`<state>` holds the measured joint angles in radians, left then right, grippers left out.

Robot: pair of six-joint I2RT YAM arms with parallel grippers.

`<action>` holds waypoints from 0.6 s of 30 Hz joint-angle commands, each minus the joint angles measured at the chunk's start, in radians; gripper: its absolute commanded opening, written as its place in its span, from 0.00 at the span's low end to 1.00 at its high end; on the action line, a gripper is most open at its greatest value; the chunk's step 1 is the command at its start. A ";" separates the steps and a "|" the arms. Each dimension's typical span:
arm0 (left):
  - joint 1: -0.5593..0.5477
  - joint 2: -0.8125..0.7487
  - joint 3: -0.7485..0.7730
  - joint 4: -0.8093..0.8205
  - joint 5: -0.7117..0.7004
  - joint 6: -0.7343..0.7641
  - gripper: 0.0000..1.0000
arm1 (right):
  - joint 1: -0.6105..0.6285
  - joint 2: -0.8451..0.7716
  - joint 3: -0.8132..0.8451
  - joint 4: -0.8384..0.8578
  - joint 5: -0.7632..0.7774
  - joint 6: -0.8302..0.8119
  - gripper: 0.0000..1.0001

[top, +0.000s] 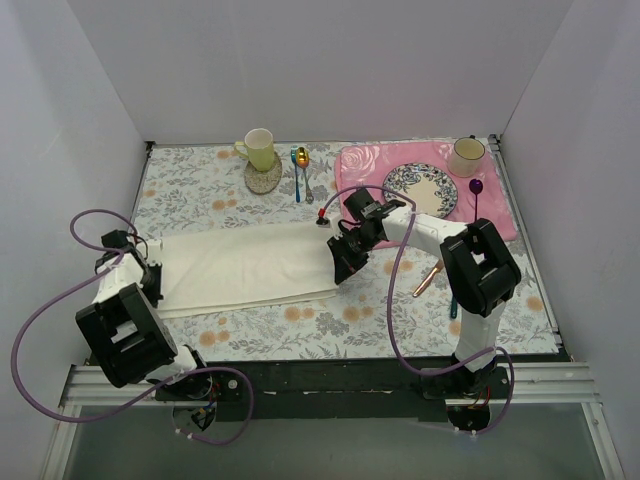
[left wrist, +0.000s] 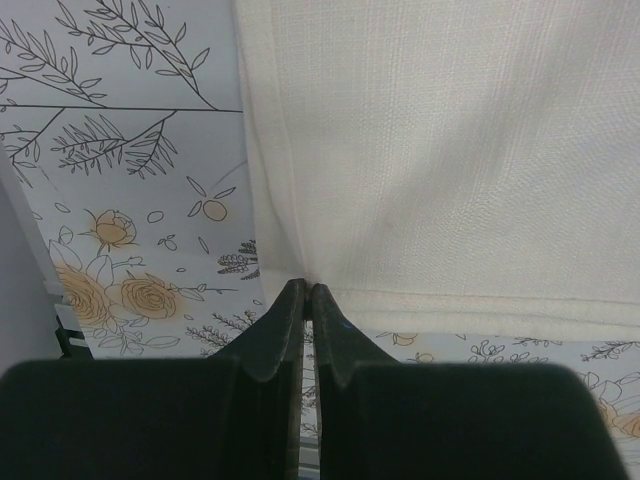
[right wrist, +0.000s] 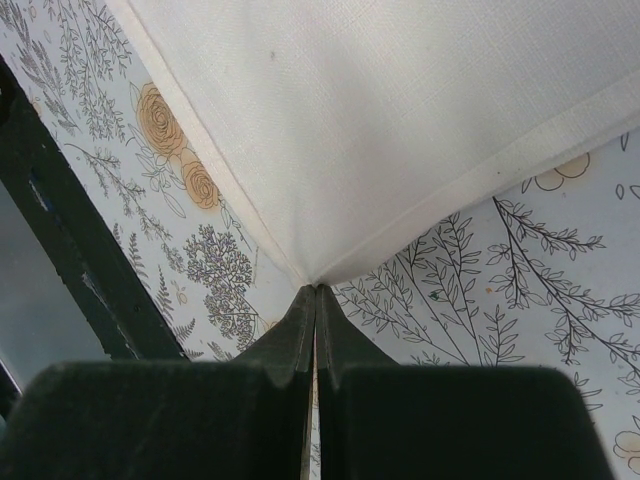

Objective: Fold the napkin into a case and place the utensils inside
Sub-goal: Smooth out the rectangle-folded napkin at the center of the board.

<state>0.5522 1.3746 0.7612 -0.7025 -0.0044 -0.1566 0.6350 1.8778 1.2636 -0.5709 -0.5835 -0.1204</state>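
Napkin point(top: 250, 265) is lying flat on the counter point(top: 300, 330), centre-left in the top view. Left tool point(left wrist: 305, 290) is clenched on a corner at its left end, and right tool point(right wrist: 316, 292) is clenched on the lower-right corner. Copper knife point(top: 428, 279) sits right of centre.

The table point(top: 330, 325), covered in a floral print, carries a cream napkin point(top: 250, 265) spread flat at near left. A copper knife point(top: 428, 280) lies near right. At far centre sit a round coaster point(top: 262, 185), a blue-handled spoon point(top: 296, 172) and a gold-bowled spoon point(top: 303, 158). A pink placemat point(top: 365, 165) lies far right.
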 commanded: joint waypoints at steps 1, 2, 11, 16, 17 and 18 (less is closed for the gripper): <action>-0.001 -0.038 0.061 -0.024 -0.009 0.000 0.00 | 0.000 -0.043 0.026 -0.003 -0.018 -0.010 0.01; -0.001 -0.048 0.073 -0.053 -0.005 0.002 0.00 | 0.002 -0.051 0.026 -0.004 -0.021 -0.012 0.01; 0.002 -0.109 0.147 -0.154 -0.020 0.054 0.00 | 0.003 -0.108 0.002 -0.021 -0.045 -0.002 0.01; 0.005 -0.115 0.112 -0.132 -0.039 0.068 0.00 | 0.018 -0.080 -0.003 0.003 -0.045 0.010 0.01; 0.006 -0.114 0.101 -0.123 -0.037 0.065 0.00 | 0.020 -0.072 0.003 0.005 -0.045 0.011 0.01; 0.006 -0.112 0.095 -0.117 -0.037 0.065 0.00 | 0.020 -0.054 0.013 0.008 -0.044 0.011 0.01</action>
<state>0.5526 1.2938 0.8845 -0.8337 -0.0132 -0.1146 0.6453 1.8065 1.2613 -0.5743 -0.6094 -0.1123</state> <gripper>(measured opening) 0.022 0.022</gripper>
